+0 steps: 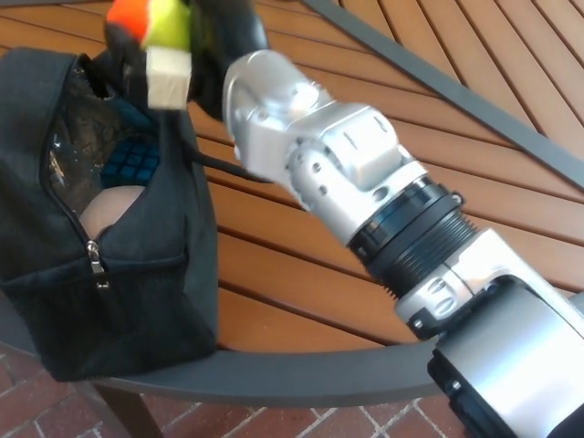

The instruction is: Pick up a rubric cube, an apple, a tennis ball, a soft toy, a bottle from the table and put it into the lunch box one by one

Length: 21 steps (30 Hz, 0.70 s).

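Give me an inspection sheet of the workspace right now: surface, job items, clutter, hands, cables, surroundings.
Surface: wooden slat table, dark metal rim.
Job's things: black lunch box unzipped; blue cube and a pale rounded item inside; yellow-green and orange object held at the bag's back right edge, short of the opening.
Clutter: nothing seen.
Hands: right robot hand shut on the object; left not in view.
Cables: nothing seen.
Surroundings: brick paving below.
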Available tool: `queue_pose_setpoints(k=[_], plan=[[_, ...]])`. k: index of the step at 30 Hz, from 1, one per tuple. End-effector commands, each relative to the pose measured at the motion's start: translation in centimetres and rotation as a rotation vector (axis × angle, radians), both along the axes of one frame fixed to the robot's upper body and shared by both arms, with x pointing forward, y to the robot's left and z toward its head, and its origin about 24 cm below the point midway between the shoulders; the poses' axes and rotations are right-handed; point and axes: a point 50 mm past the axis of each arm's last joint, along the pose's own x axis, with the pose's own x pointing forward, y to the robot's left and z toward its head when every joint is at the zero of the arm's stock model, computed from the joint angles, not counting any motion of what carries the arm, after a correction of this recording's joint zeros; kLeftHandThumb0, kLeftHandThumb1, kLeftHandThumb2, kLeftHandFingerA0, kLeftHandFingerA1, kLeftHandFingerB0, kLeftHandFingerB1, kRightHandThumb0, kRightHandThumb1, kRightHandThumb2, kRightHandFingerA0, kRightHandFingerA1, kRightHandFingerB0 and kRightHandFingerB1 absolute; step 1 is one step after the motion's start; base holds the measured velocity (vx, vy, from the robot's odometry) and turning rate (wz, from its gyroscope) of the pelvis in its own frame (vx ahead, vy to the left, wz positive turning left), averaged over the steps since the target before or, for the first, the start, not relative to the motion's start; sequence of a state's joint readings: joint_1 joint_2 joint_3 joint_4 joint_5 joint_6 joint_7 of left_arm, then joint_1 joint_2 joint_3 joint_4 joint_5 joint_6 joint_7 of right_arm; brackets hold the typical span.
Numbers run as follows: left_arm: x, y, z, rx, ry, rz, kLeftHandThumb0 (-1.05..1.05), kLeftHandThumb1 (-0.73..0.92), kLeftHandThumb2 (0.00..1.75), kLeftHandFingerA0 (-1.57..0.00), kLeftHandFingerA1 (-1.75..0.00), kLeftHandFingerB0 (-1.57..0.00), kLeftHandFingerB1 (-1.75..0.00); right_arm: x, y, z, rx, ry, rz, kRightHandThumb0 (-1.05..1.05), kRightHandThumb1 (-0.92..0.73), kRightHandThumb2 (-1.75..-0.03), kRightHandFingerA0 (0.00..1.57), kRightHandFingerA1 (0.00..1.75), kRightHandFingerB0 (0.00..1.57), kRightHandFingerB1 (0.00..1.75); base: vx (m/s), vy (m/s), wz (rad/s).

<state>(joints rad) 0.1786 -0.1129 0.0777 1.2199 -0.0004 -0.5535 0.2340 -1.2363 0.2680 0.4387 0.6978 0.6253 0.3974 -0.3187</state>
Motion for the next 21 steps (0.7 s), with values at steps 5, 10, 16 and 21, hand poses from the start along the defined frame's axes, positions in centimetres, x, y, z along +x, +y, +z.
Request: queue_pose_setpoints(k=[5,10,16,21], plan=[[0.4,-0.4,0.2,0.034,-0.019,-0.043,-0.13,0.56,0.98,-1.14,-1.21,-1.04,-1.11,-4.9,7.0,1.1,-0.158,-0.259,0.264,-0.31,-0.49,-1.21,1.05,1.75,0.81,1.50,0.00,0.000,0.00],[0.4,-0.5,0.2,0.038,-0.024,-0.043,-0.14,0.54,0.99,-1.14,-1.18,-1.06,-1.11,-5.9,7.9,0.1,-0.318,-0.373,0.345,-0.39,-0.53,-1.06,0.95,1.75,0.72,1.39,0.00,0.000,0.00],[0.4,-0.7,0.2,0.026,-0.034,-0.036,-0.13,0.56,0.98,-1.17,-1.15,-1.03,-1.11,-6.9,8.5,-1.0,-0.546,-0.590,0.465,-0.44,-0.58,-1.00,0.85,1.48,0.74,1.11,0.00,0.000,0.00],[0.4,-0.8,0.2,0.012,-0.040,-0.031,-0.13,0.56,0.98,-1.17,-1.15,-1.03,-1.11,-7.2,8.6,-1.1,-0.706,-0.784,0.523,-0.44,-0.58,-1.00,0.85,1.48,0.74,1.11,0.00,0.000,0.00]])
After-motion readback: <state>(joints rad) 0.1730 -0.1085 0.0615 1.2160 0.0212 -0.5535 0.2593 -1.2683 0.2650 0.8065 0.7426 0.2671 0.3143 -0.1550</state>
